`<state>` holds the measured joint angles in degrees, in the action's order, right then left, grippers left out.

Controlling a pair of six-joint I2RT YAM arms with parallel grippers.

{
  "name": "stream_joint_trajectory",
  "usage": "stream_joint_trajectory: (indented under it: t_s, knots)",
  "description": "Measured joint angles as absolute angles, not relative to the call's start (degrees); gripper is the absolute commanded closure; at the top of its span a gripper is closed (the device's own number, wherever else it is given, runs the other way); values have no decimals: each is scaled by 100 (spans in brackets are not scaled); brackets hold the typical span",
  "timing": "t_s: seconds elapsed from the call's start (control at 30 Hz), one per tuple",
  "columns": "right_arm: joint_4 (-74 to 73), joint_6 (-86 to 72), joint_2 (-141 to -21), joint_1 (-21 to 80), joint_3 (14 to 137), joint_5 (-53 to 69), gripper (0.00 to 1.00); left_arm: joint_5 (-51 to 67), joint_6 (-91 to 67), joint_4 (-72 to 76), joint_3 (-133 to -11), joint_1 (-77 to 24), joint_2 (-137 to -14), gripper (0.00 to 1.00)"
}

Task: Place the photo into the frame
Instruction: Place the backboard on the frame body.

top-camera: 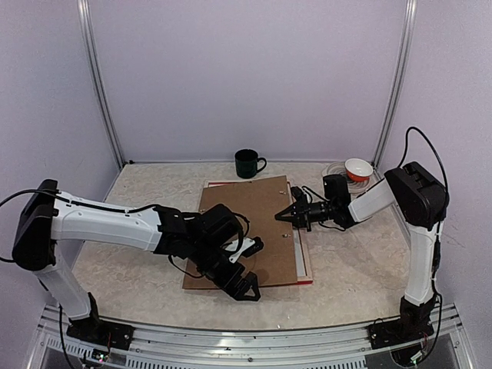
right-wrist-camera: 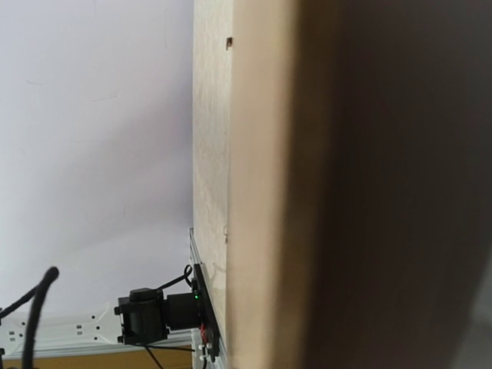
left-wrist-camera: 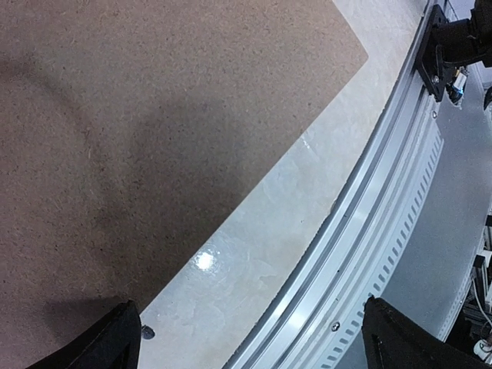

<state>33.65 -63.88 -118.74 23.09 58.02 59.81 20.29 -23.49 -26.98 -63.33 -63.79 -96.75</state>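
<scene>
Hovering over the near short edge of the brown backing board (top-camera: 254, 215), my left gripper (top-camera: 244, 290) grips nothing. Its fingertips (left-wrist-camera: 123, 342) are spread wide apart in the wrist view, with only board and marbled table (left-wrist-camera: 254, 254) below. The board lies with its right side raised off the frame (top-camera: 306, 265), whose red edge peeks out along the right side and at the near-right corner. Both run lengthwise from near to far, the board slightly askew. The photo shows in no view; I judge it either lies under the board or sits out of shot. Farther on, my right gripper (top-camera: 283, 217) points leftward at the middle of the board's right long edge. Whether its fingers are parted I cannot tell, as its wrist camera is blurred. Being the nearer hand to that long edge, it looks best placed to keep the board raised there. A dark mug (top-camera: 247, 163) stands beyond the far end.
</scene>
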Motion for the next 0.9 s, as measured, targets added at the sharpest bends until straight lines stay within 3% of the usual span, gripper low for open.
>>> stream_joint_trajectory:
  t_s: [0.9]
  knots:
    - [3411,-6394,-11876,2309,5767,5977,100,2012,-2366,-2729,-6320,-6488,-9714,1]
